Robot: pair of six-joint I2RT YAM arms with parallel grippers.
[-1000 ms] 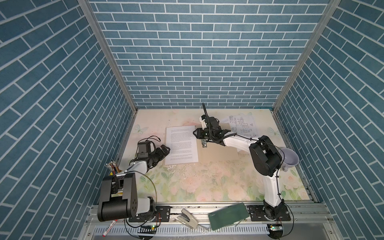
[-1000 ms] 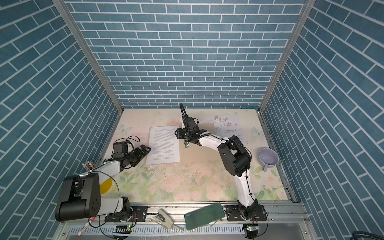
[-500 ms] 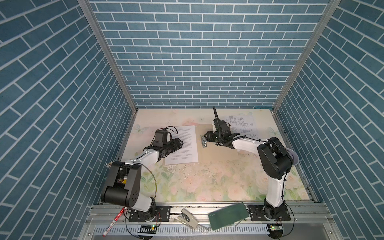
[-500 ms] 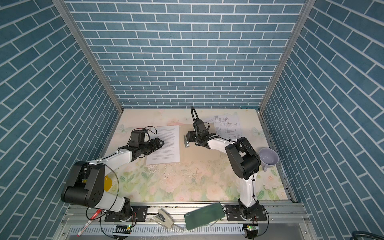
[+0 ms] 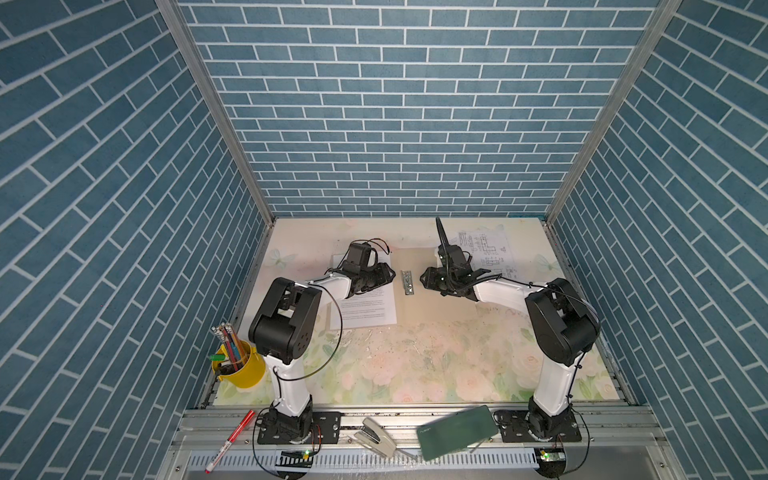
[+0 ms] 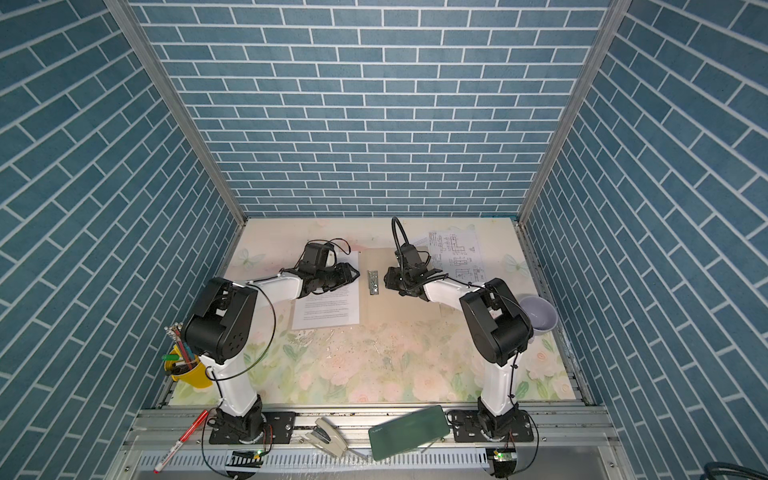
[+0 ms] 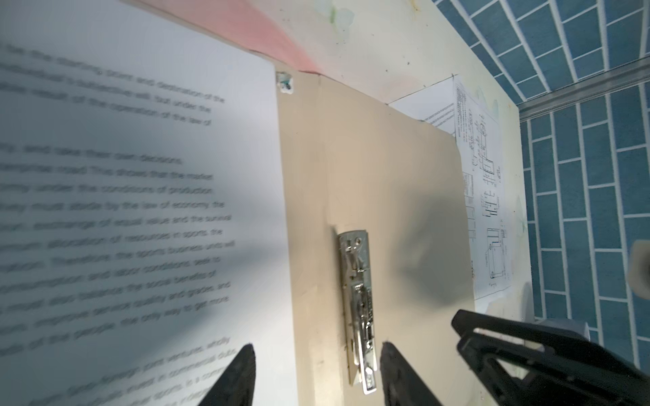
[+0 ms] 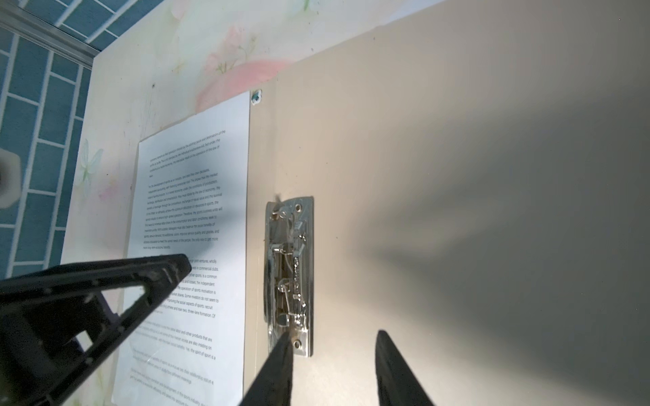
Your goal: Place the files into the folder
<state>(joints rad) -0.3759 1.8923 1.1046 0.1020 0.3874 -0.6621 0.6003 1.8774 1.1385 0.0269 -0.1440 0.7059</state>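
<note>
Plainly, the folder (image 5: 432, 313) lies open and flat on the bench (image 5: 415, 374), in the middle of both top views, with its metal clip (image 5: 407, 282) running along the fold. One sheet of text (image 5: 365, 309) lies just left of the clip, its long edge along the fold. Whether a flap of the folder sits under it I cannot tell. The sheet with diagrams (image 5: 490, 249) is at the upper right of the bench, at the folder's far edge and not inside it. In the left wrist view a second white sheet (image 7: 418, 103) peeks out beside it.

The left claw (image 7: 316, 351) hangs low over the text sheet's edge and the clip, spread, with nothing between its fingers. The right claw (image 8: 334, 337) faces it from across the clip, also parted and pinching nothing. One of its fingertips (image 8: 281, 362) is at the clip's near end; touching or not, I cannot tell.

The worry, as I judge it, is crowding. Both claws point at the same narrow strip, so a reach by either one could knock the other. A thin sheet lying flat gives the fingers no edge to catch, so pressing down and closing could crease it or push it askew. The folder is light card and nothing holds it down, so a nudge on the clip may slide it, perhaps over the sheets at the upper right.
</note>
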